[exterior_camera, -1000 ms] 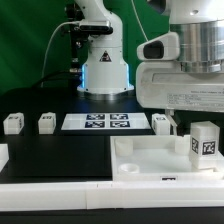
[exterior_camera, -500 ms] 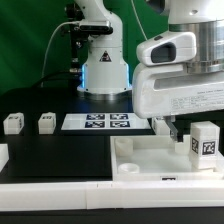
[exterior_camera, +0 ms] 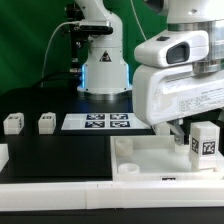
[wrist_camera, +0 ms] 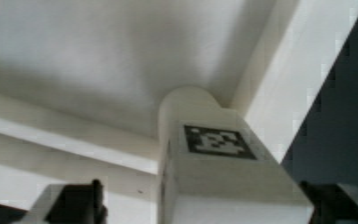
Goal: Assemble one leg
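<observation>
While the leg stands upright on the tray, the tool hangs open astride it.

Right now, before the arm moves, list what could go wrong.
The small white block-shaped plastic leg with a square tag stands upright on the large white tray-like part. The open jaws look off-centre around it in the wrist view, so closing could nudge or tip it.

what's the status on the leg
Gripper open, fingers either side of leg. Leg upright on tray, not gripped. Nothing seen in the way.
</observation>
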`<action>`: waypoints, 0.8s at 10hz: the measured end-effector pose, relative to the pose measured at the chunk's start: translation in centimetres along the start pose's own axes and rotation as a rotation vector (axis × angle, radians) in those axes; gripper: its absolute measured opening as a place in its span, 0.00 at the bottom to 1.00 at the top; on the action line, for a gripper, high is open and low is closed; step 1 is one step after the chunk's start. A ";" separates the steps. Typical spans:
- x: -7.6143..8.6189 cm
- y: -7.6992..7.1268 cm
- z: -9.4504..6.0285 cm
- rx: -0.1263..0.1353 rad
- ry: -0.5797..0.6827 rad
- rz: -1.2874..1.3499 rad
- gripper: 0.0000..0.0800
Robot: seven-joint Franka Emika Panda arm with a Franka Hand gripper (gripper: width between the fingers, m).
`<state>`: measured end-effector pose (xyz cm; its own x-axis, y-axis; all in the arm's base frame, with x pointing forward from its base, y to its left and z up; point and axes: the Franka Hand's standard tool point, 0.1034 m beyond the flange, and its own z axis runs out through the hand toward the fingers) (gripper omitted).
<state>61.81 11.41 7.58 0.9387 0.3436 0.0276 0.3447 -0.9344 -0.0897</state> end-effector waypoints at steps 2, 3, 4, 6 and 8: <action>0.0 0.0 0.0 0.000 0.000 0.000 0.36; 0.0 0.0 0.0 0.000 0.000 0.000 0.36; 0.0 0.0 0.0 0.000 0.000 0.021 0.36; 0.0 0.0 0.0 0.000 0.000 0.038 0.36; 0.0 0.0 0.0 0.003 0.000 0.282 0.37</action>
<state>61.77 11.41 7.54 0.9975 0.0704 0.0016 0.0702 -0.9928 -0.0968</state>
